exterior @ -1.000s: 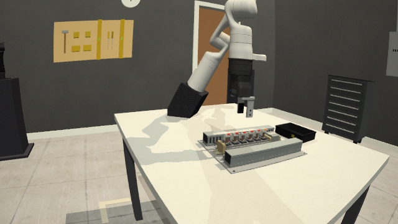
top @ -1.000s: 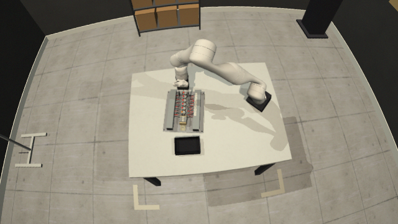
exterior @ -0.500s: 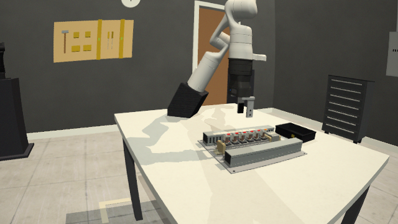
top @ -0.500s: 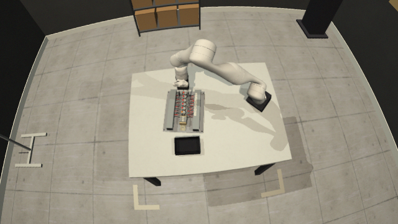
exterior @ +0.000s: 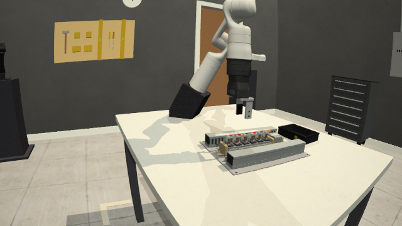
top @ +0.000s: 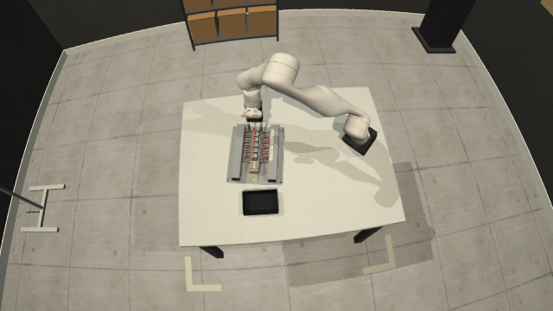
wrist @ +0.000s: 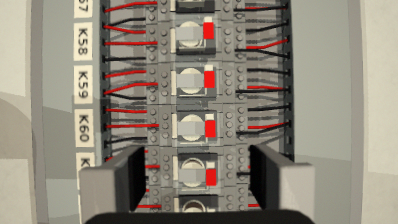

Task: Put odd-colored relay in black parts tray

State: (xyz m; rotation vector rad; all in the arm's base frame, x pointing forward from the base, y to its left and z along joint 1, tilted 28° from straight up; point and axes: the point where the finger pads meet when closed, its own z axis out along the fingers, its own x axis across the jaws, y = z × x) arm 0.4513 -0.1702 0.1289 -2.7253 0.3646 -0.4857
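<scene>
The grey relay panel point(top: 235, 155) point(exterior: 267, 154) point(wrist: 320, 75) lies flat on the white table point(top: 324, 194) point(exterior: 188, 194). Its middle row holds several relays with red wires. In the side view one relay point(exterior: 262, 134) near the tray end shows an orange button, while the others are red. The wrist view shows red-button relays beside labels K58 point(wrist: 82, 41), K59 and K60; the top one is cut off. My gripper point(top: 255, 123) point(exterior: 245, 111) point(wrist: 197, 168) is open and empty. It hangs above the panel's far end, its fingers either side of a red-button relay point(wrist: 197, 175). The black parts tray point(top: 260, 202) point(exterior: 298, 132) stands beyond the panel's other end.
The arm's black base point(top: 359, 142) point(exterior: 188, 101) sits by the middle of the table's right edge. A dark drawer cabinet point(exterior: 348, 108) and a shelf with boxes point(top: 231, 19) stand on the floor away from the table.
</scene>
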